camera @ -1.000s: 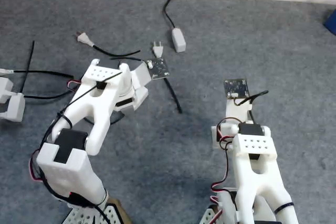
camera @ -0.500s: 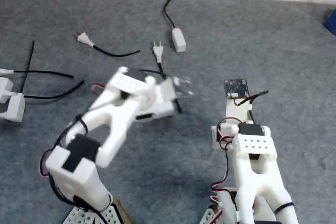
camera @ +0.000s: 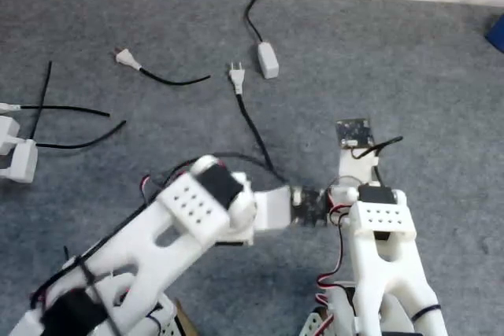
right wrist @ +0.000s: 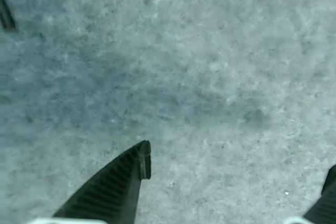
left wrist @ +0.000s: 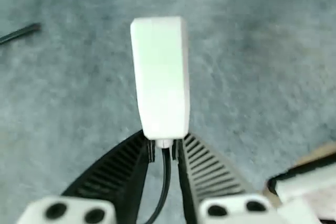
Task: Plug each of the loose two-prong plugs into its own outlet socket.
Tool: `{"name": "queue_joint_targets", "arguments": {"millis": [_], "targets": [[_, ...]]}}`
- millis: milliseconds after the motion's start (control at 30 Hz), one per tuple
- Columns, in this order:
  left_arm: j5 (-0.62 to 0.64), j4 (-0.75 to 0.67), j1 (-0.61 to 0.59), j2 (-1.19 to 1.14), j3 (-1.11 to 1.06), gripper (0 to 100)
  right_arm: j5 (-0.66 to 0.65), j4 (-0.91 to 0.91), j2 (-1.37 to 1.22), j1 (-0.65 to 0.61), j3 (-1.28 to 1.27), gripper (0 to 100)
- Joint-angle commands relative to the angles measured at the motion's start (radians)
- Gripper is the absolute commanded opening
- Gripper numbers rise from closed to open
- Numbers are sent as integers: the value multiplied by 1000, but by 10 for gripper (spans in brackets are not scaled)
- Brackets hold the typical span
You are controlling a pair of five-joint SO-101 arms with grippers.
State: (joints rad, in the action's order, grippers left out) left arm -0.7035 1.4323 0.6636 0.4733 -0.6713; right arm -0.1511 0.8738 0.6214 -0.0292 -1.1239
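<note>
Left pincer (left wrist: 164,148) clenched on black cord (left wrist: 166,182) right under white socket block (left wrist: 160,77); right pincer (right wrist: 236,174) released, over bare desk (right wrist: 210,51).
Risks: gripped by the cord alone, the block may swing or slip out. Left arm (camera: 189,210) lies low across lower middle of high view, tip pointing right, just beside right arm (camera: 378,226), so a knock looks likely. Loose plug (camera: 235,73) lies upper middle and second plug (camera: 124,57) upper left, both well apart from the held block.
</note>
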Motion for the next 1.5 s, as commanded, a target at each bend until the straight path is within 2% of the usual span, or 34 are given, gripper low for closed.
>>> {"name": "queue_joint_targets", "arguments": {"millis": [0,133,233,433,533,800,1000,1133,1333,1467], "targets": [[9,9,10,91,-91,39,-26,-27,7,-10,8,475],[6,-48,-39,94,-143,39,-26,-27,7,-10,8,475],[-41,-41,-99,94,-139,40,-25,-27,7,16,10,475],[-78,-26,-165,94,-143,40,38,-54,7,326,110,475],[-97,-28,-168,96,-140,40,38,-24,8,398,179,475],[-97,-69,-229,88,-145,90,-2,257,18,248,397,475],[-120,-71,-311,88,-154,202,-5,291,10,245,452,475],[-152,-92,-352,88,-154,195,-6,291,10,243,437,475],[-146,-38,-283,90,-157,189,-6,289,8,194,424,475],[-95,-110,-214,90,-194,189,-26,269,8,191,394,475]]}}
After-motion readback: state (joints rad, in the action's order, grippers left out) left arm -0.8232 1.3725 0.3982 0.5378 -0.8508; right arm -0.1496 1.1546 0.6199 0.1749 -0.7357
